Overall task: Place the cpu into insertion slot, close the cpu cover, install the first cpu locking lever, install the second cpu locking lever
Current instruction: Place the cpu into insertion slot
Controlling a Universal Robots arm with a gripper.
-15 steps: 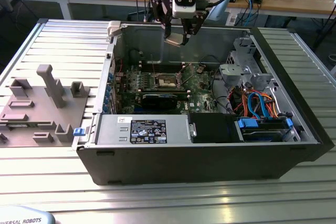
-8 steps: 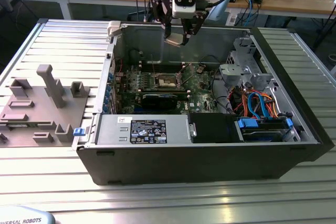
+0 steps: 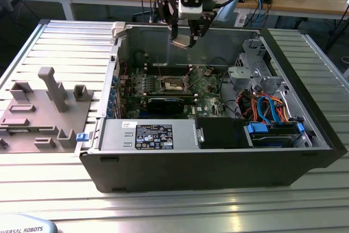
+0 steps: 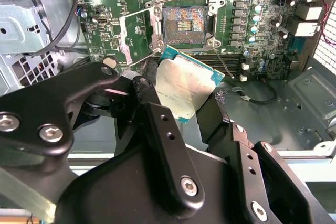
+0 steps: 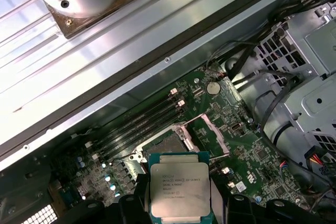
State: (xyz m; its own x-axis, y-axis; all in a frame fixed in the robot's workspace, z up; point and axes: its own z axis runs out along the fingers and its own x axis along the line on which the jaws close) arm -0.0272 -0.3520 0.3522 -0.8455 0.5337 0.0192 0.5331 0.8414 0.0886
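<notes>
1. The gripper has its jaws closed on the cpu, pinching two opposite edges; the chip sits tilted between them.
2. The slot lies open below and beyond the jaws, well apart from the chip. The cover is swung up just beside it.
3. Judged from this, the chip needs levelling and squaring to the slot, then a straight descent without sliding across the contacts.
4. The exterior view gives the jaws' height above the board inside the case. The second wrist view gives the slot's bare contact field. The first wrist view gives the chip's printed top.
</notes>
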